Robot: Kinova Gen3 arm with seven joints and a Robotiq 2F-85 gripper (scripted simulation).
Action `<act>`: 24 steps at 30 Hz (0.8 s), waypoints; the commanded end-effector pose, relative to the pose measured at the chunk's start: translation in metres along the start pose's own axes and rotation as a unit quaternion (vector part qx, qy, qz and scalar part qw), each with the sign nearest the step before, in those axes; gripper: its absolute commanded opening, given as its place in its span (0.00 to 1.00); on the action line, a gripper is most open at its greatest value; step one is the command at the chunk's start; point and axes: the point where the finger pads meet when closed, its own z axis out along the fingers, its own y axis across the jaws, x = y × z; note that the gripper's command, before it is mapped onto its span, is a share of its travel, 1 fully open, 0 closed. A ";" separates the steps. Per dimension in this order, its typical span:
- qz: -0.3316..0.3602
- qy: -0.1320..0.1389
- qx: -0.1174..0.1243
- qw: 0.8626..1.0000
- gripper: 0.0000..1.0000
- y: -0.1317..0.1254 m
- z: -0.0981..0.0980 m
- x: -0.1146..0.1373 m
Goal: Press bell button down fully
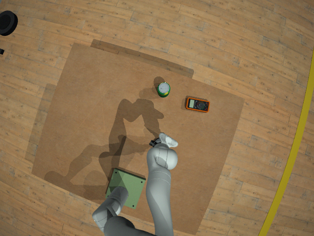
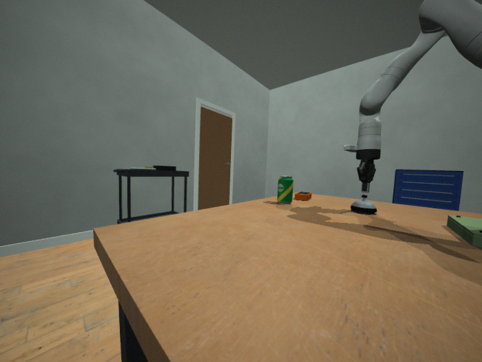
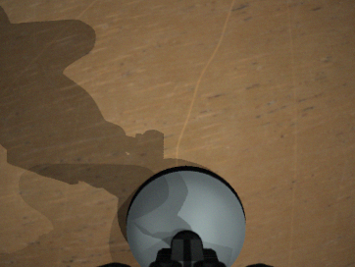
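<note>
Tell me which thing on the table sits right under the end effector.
The bell; the can, meter and green block all sit off to the sides.

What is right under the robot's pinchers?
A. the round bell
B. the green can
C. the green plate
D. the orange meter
A: in the exterior view the shut gripper points straight down at the bell, and the wrist view shows the bell's dome directly below the fingertips, while the can and the meter sit farther off.
</note>
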 end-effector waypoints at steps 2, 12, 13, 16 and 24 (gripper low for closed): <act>-0.001 0.000 0.000 1.000 0.10 0.000 0.001 -0.001; -0.001 0.001 0.000 1.000 0.10 0.000 0.002 0.001; -0.001 0.001 0.000 1.000 0.10 0.000 0.002 0.001; -0.001 0.002 0.000 1.000 0.10 0.000 0.002 0.002; -0.001 0.002 0.000 1.000 0.10 0.000 0.002 0.002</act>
